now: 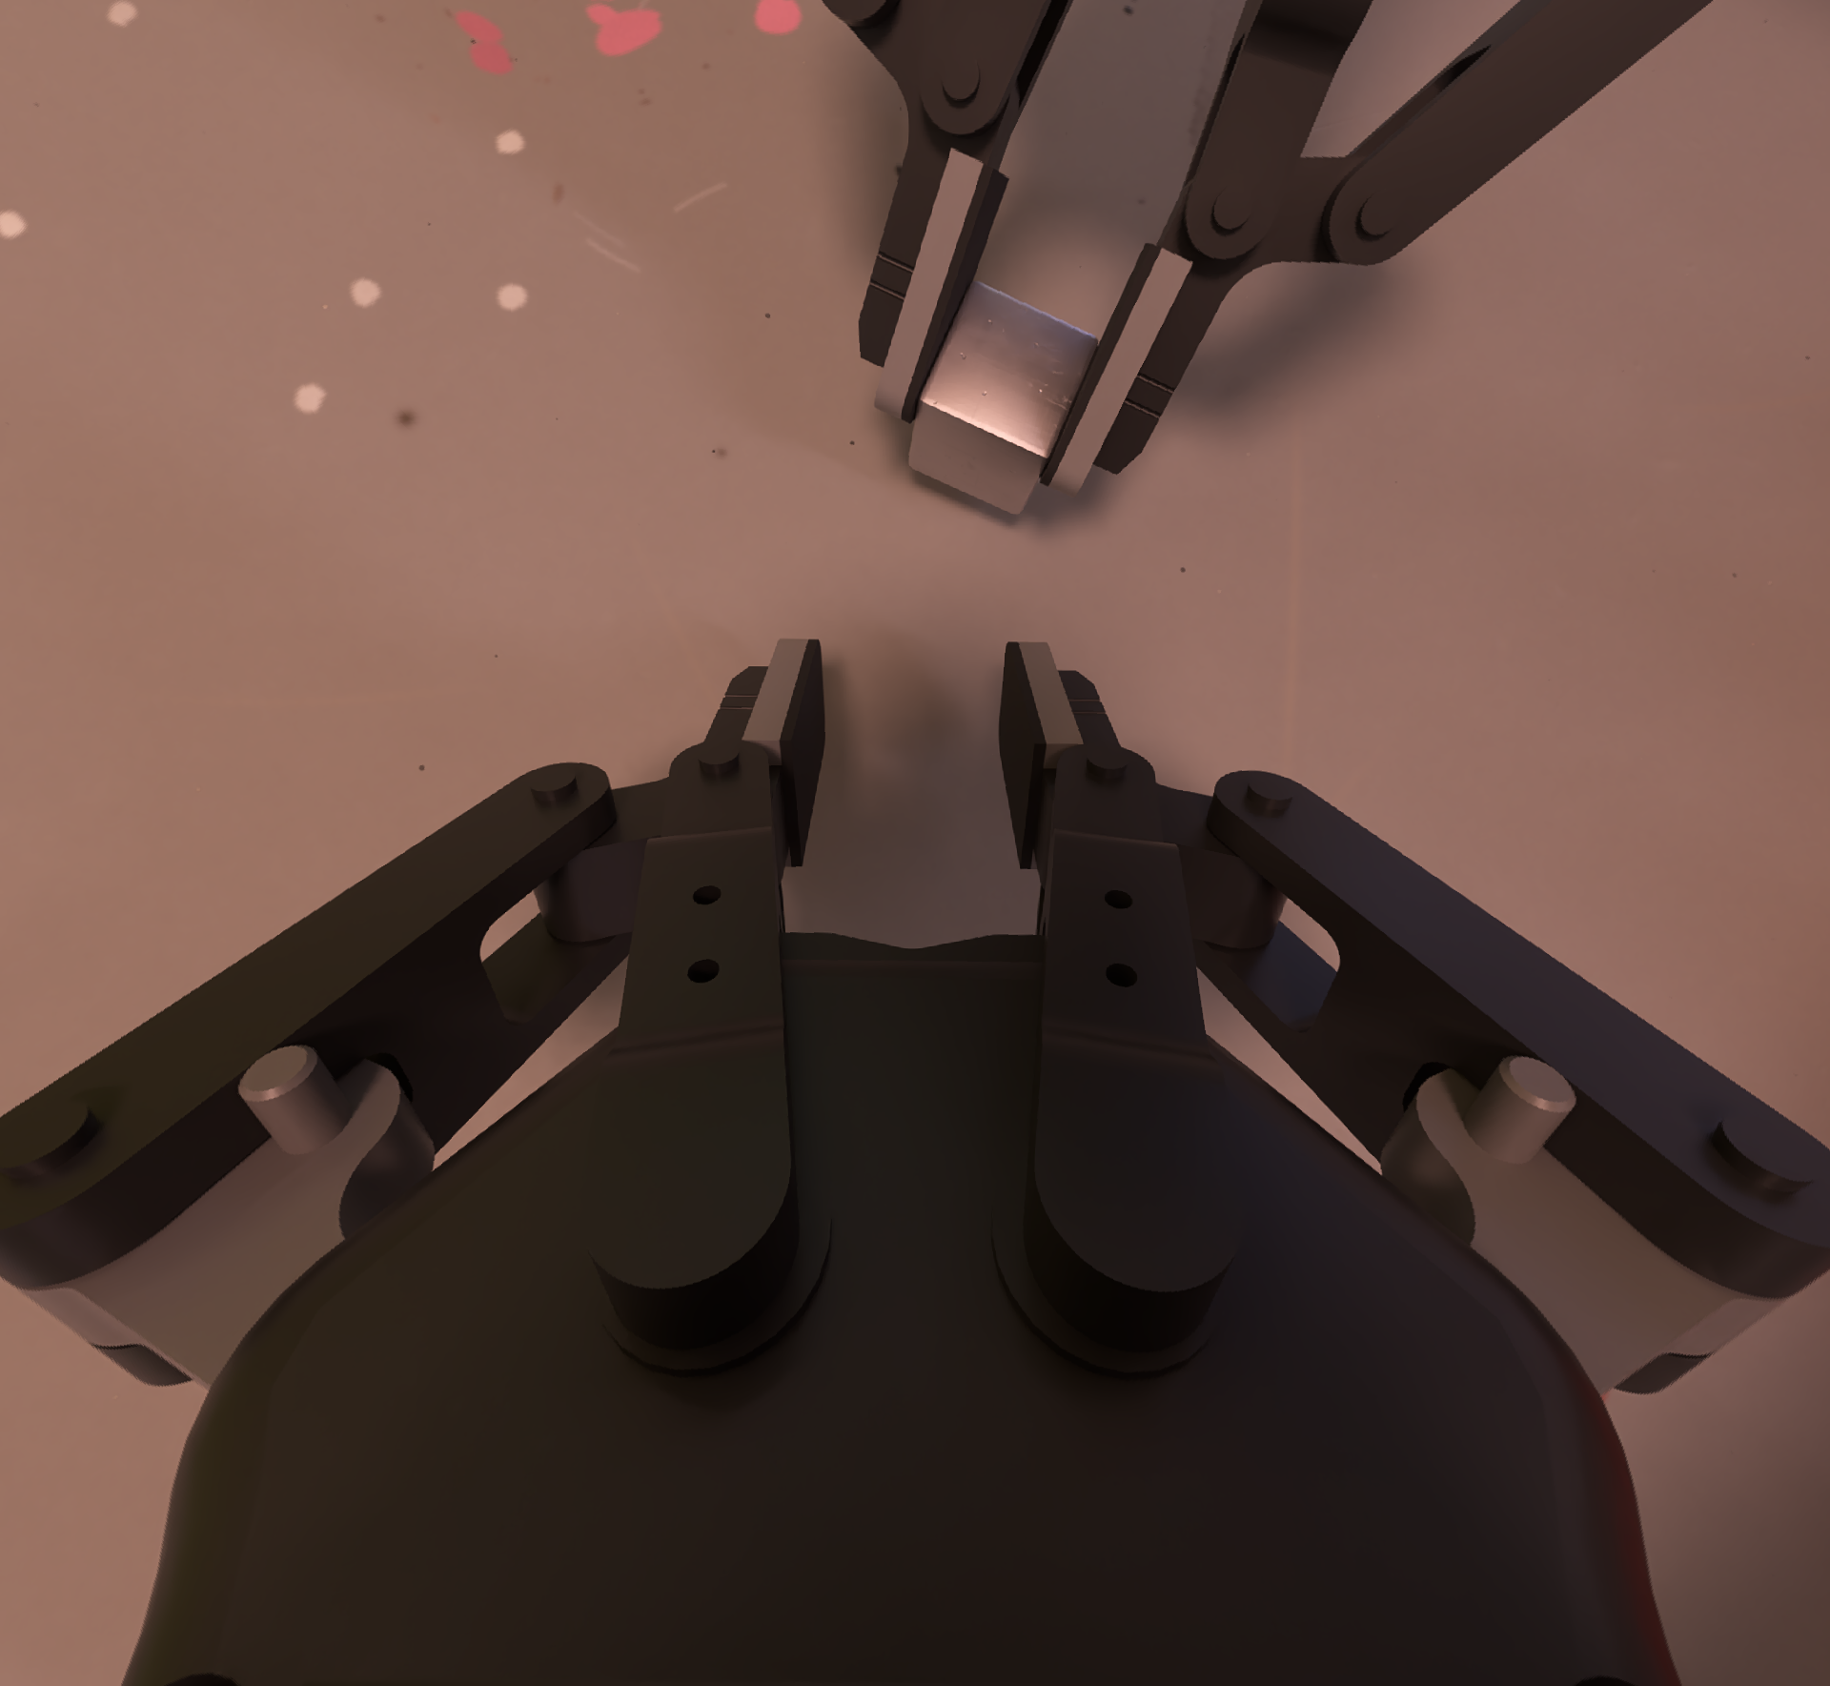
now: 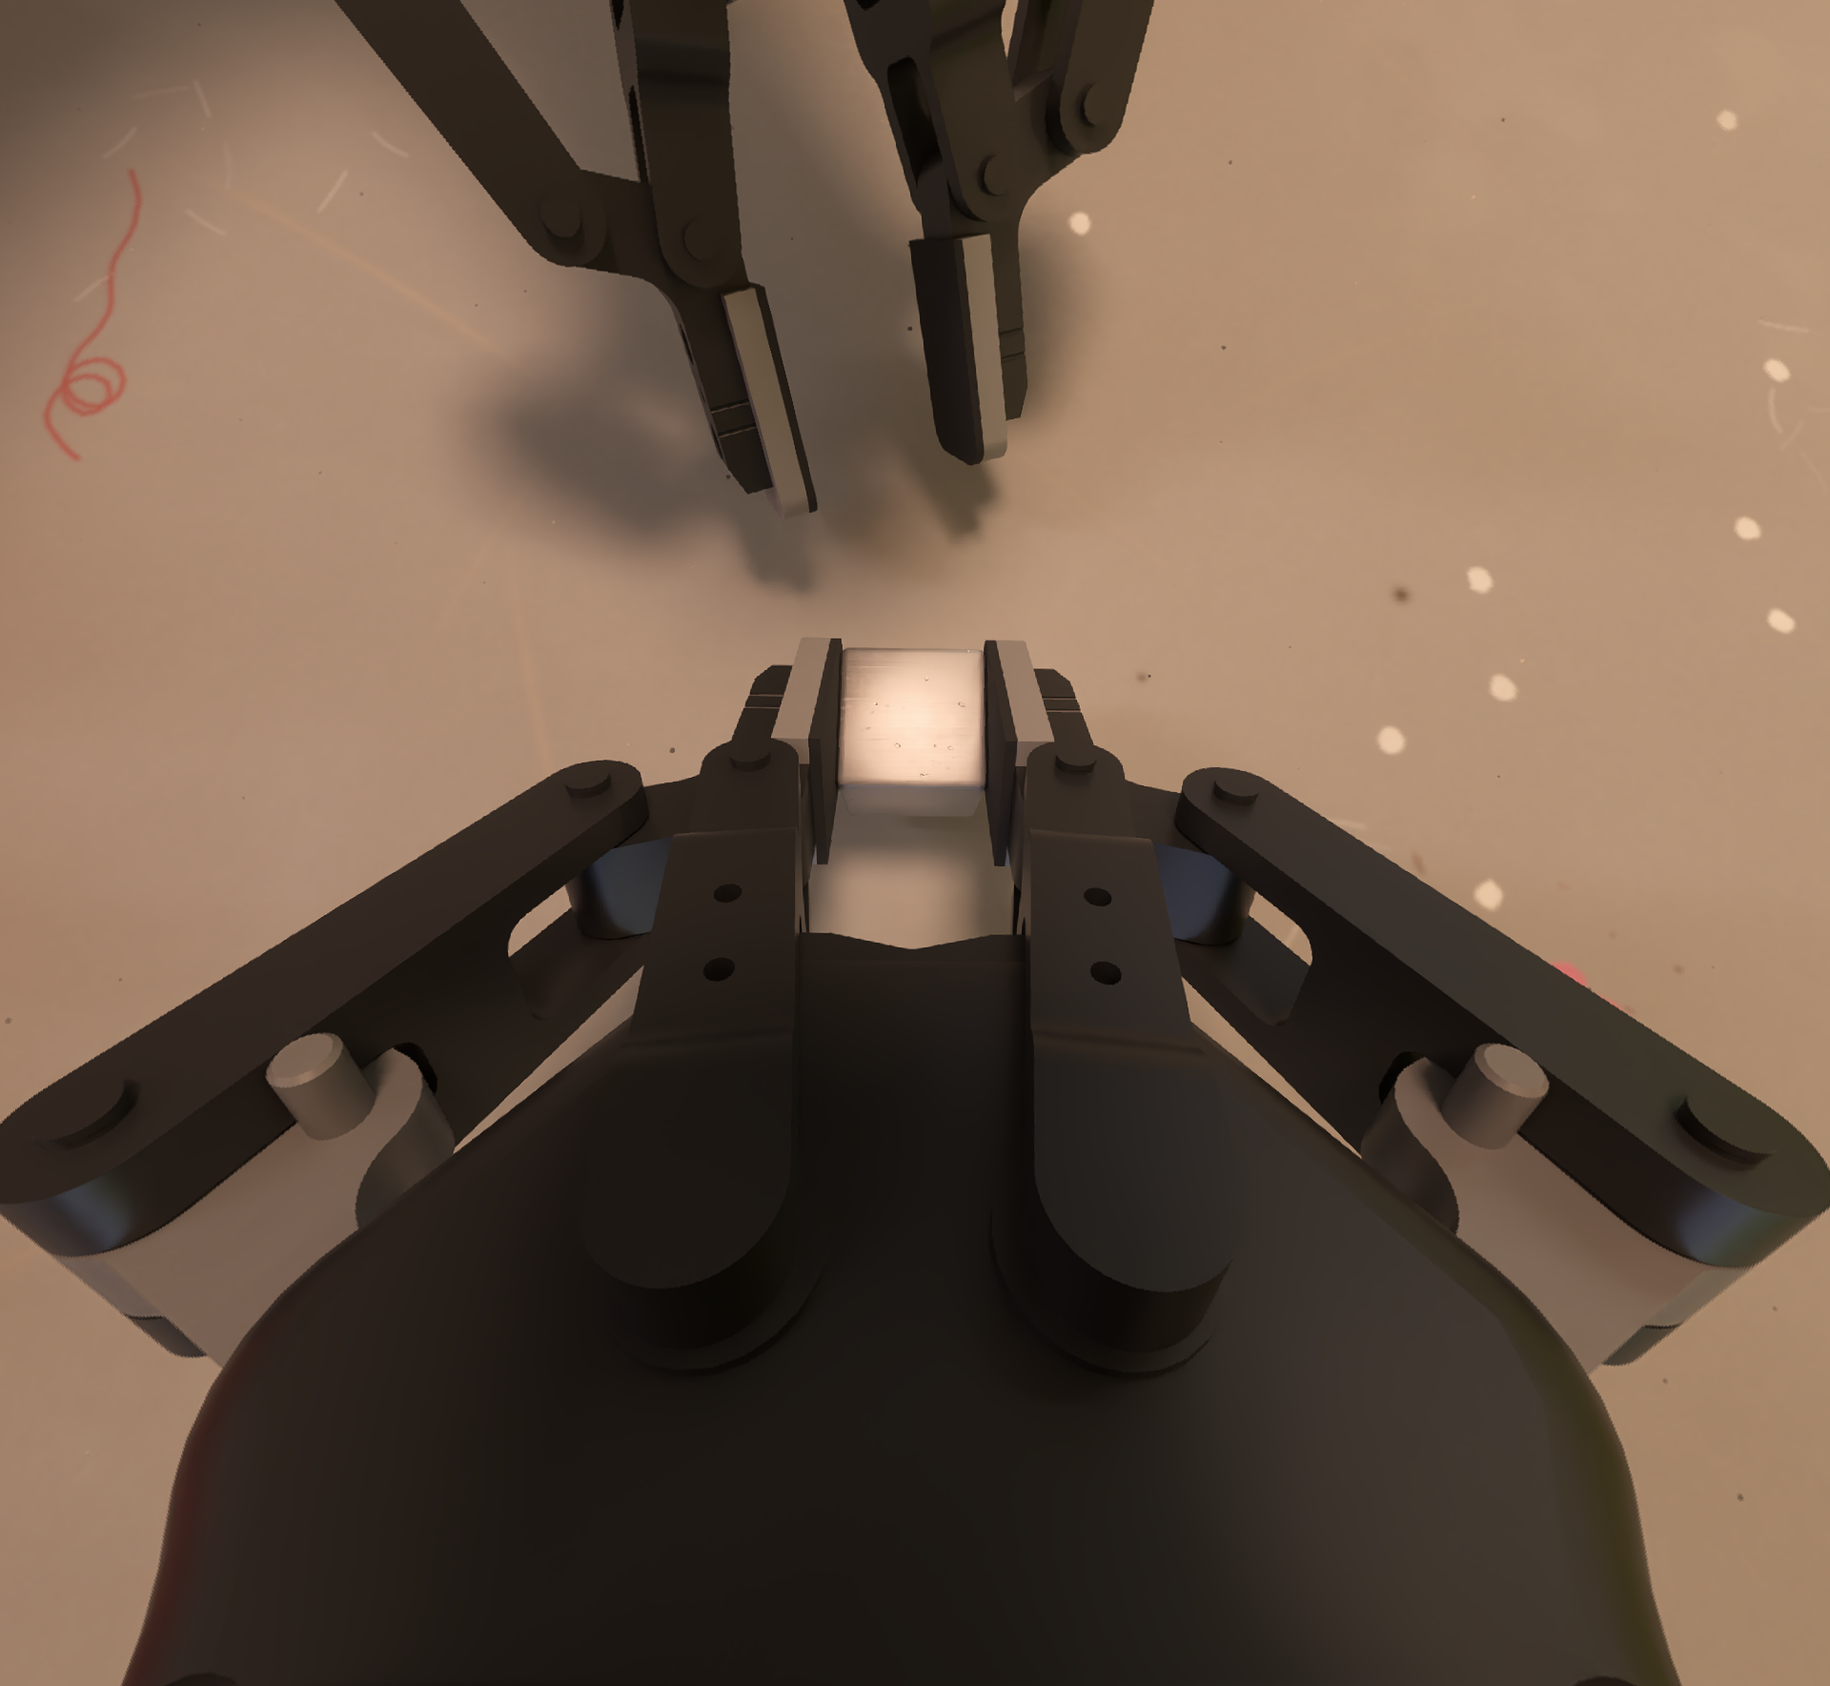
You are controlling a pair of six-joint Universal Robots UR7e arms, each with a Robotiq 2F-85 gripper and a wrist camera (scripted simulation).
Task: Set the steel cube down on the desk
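Cube nearly down, not yet released.
Your right pincer (image 2: 912, 727) is clutching the steel cube (image 2: 911, 718) low over the bench (image 2: 1386, 351); your left pincer (image 1: 916, 727), at 12 o'clock, is hanging parted, empty.

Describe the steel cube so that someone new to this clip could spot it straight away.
Start from the tan desk, speckled with pale dots and pink blotches, where two dark grippers face each other. The left gripper is open and holds nothing; the right gripper is shut on the steel cube, low over the desk. The cube is the only bright, brushed-metal block in view, pinched between the pads.
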